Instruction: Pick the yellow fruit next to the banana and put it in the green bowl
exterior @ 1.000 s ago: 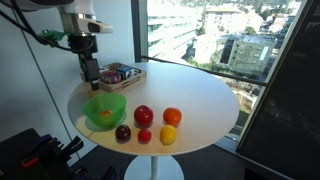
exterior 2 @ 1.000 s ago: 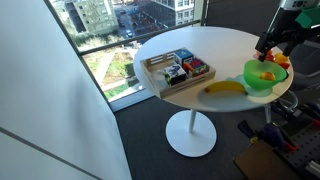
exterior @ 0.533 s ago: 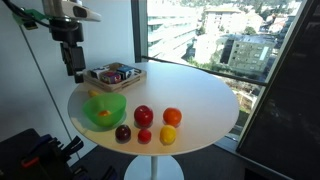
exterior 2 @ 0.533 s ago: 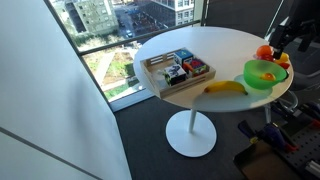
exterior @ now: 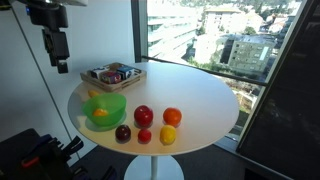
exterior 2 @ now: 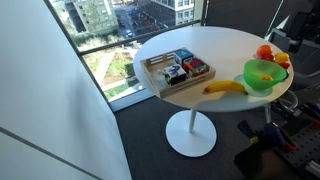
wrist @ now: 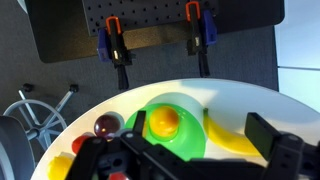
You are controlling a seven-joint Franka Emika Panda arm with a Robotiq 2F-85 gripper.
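Observation:
The yellow fruit (wrist: 164, 121) lies inside the green bowl (wrist: 190, 140); it also shows in the bowl in both exterior views (exterior: 101, 113) (exterior 2: 268, 72). The bowl (exterior: 104, 104) (exterior 2: 258, 80) stands near the table edge. The banana (exterior 2: 225, 87) (wrist: 232, 138) lies on the table right beside the bowl. My gripper (exterior: 59, 56) (wrist: 200, 126) is open and empty, high above the table and off to the side of the bowl. In an exterior view only part of the arm (exterior 2: 296, 28) shows at the frame edge.
A wooden tray of packets (exterior: 113, 74) (exterior 2: 178, 70) stands on the round white table (exterior: 200, 95). A red apple (exterior: 143, 115), an orange (exterior: 172, 116), a paler yellow fruit (exterior: 167, 134) and small dark red fruits (exterior: 122, 132) sit near the bowl. A window lies behind.
My gripper has risen and drawn away from above the bowl toward the table's outer side. The yellow fruit stays in the bowl.

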